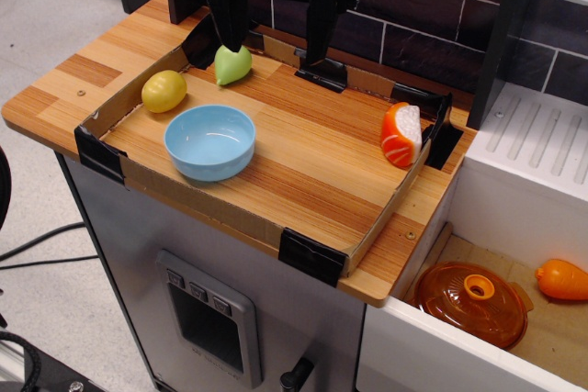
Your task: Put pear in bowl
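The light green pear [232, 63] lies at the back left of the cardboard-edged wooden tray [312, 149], its tapered end pointing to the front left. The light blue bowl [210, 141] stands empty at the tray's front left, in front of the pear. My black gripper [274, 41] hangs over the tray's back edge with its jaws wide apart. Its left finger [227, 20] comes down right above the pear's top and its right finger [321, 29] stands well to the right of the pear. The pear is not gripped.
A yellow lemon-shaped fruit [163, 90] lies left of the pear by the tray's left wall. An orange and white sushi-like toy [401, 134] sits at the tray's right edge. An orange lidded pot [470, 302] and an orange fruit [561, 279] lie in the sink, lower right.
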Controlling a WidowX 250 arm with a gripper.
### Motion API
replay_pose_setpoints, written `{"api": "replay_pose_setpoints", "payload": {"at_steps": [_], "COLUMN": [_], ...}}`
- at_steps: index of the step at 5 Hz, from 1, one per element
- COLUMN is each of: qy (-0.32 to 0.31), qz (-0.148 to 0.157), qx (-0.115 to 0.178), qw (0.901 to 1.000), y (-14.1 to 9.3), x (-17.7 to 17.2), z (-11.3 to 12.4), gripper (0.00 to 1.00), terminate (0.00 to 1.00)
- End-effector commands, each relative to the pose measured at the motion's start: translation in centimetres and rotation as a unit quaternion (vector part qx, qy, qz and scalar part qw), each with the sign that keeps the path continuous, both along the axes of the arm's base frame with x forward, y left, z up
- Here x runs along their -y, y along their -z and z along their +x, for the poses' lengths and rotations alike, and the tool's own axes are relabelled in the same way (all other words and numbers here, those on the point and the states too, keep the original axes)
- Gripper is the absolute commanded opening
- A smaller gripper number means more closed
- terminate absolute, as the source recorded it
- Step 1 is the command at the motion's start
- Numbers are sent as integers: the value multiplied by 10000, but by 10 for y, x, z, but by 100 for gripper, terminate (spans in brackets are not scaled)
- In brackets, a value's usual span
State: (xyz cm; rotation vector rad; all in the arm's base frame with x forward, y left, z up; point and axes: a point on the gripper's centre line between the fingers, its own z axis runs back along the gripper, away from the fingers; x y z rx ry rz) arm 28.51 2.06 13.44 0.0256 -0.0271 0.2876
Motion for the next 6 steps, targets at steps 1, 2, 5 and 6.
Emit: {"api": "replay_pose_setpoints", "payload": {"at_steps": [1,2,5,6], "qy": [0,815,750,757], "qz": [0,437,-10,-232], "qx": [0,378,302,123], "qw": [10000,9950,9967,9968], "y": [0,5,21,29], "x": [0,-22,-93,-113], "z": [0,27,88,97], "gripper": [100,100,100,100], "terminate": [0,0,0,0]}}
